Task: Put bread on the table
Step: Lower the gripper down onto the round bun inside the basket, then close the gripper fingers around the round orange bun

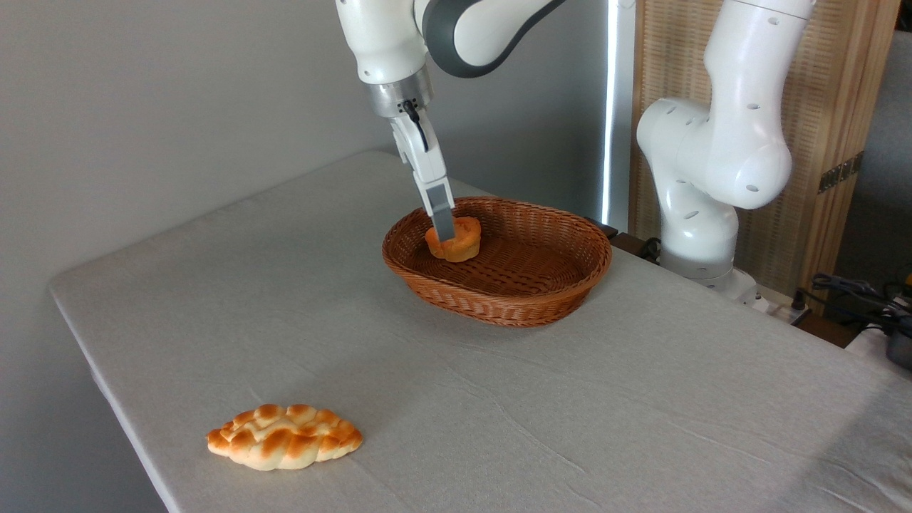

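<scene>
Big grey table, wicker basket on it, and my gripper down at the bread inside the basket's left end. Jaws are wide open. Worry: bun clips the rim on lift and slips out.

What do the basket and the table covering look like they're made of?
The wicker basket looks like woven brown wicker or rattan with a slight sheen; its strands show. The table seems covered in matte light grey cloth, judging by the fine wrinkles.
</scene>
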Tool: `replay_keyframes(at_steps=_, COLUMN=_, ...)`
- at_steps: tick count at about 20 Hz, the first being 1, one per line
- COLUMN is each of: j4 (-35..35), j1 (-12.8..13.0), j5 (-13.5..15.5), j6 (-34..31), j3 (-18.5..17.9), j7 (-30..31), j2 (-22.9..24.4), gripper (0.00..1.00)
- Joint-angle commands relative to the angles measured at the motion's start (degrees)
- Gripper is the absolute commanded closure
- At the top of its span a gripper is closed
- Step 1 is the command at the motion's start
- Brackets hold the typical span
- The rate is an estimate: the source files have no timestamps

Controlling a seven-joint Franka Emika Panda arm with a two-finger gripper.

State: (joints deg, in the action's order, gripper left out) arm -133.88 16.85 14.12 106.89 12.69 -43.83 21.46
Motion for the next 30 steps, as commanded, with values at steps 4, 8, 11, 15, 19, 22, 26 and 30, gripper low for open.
replay_keyframes(at_steps=4, j4=-2.8, j1=-0.2, j5=3.1, j6=2.8, j3=2.4, j7=-1.3, j2=-0.1, gripper=0.0)
replay_keyframes(at_steps=8, j4=-3.0, j1=-0.5, j5=2.9, j6=2.5, j3=2.8, j7=-1.3, j2=0.0, gripper=0.0)
replay_keyframes(at_steps=11, j4=-3.0, j1=-0.7, j5=2.8, j6=2.5, j3=2.8, j7=-1.3, j2=0.1, gripper=0.0)
replay_keyframes(at_steps=15, j4=-3.1, j1=-0.8, j5=0.5, j6=2.4, j3=2.8, j7=-1.3, j2=0.0, gripper=0.0)
replay_keyframes(at_steps=19, j4=-3.1, j1=-1.0, j5=-1.7, j6=1.7, j3=2.6, j7=-1.3, j2=0.0, gripper=0.0)
replay_keyframes(at_steps=22, j4=-3.2, j1=-1.7, j5=-1.7, j6=1.7, j3=2.7, j7=-1.3, j2=0.0, gripper=0.0)
replay_keyframes(at_steps=26, j4=-4.8, j1=-1.7, j5=-1.7, j6=0.8, j3=2.7, j7=-1.3, j2=-0.2, gripper=0.0)
replay_keyframes(at_steps=30, j4=-5.2, j1=-1.7, j5=-1.7, j6=0.8, j3=2.7, j7=-1.3, j2=-0.3, gripper=0.0)
